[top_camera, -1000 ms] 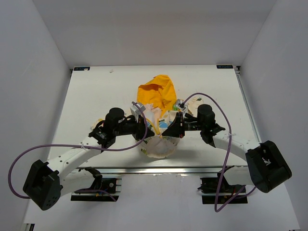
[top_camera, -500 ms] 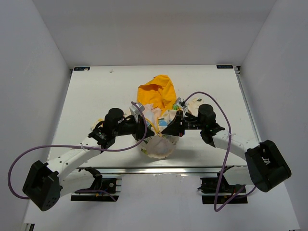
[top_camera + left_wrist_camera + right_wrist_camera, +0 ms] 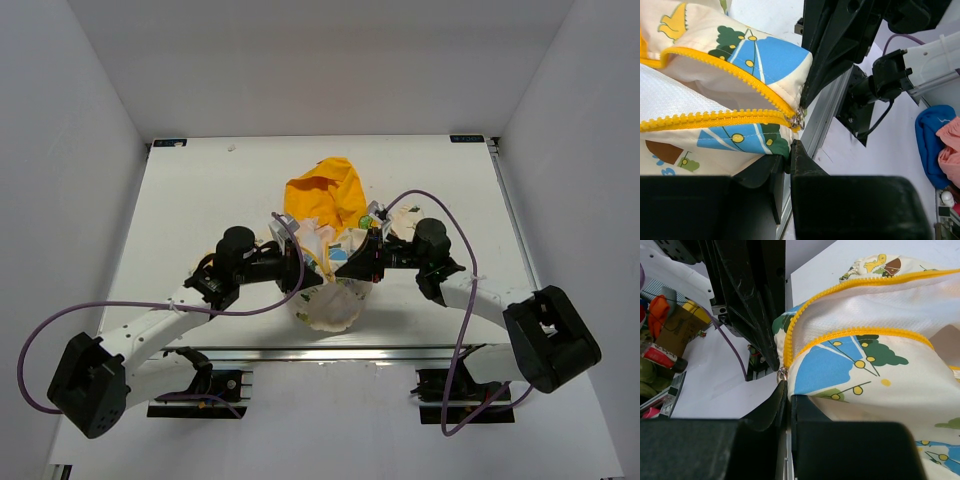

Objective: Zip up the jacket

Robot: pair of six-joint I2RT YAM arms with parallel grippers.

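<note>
Handling the jacket calls for a light touch. It looks soft, thin and light, so it would likely fold and drag along rather than resist a pull. It lies bunched on the table, its hem corner raised where the zipper slider sits, with the orange hood at the end farthest from the slider.

The best holds, I judge, are the slider's pull and the hem just below the slider, which would keep the teeth taut. The left gripper is pinched on that hem right under the slider. The right gripper is closed tight at the slider, apparently on its pull.

The pull itself disappears between the fingers, so that grip is a guess. From above, the wrists are to either side of the slider, and the sleeves can be made out only in part.
</note>
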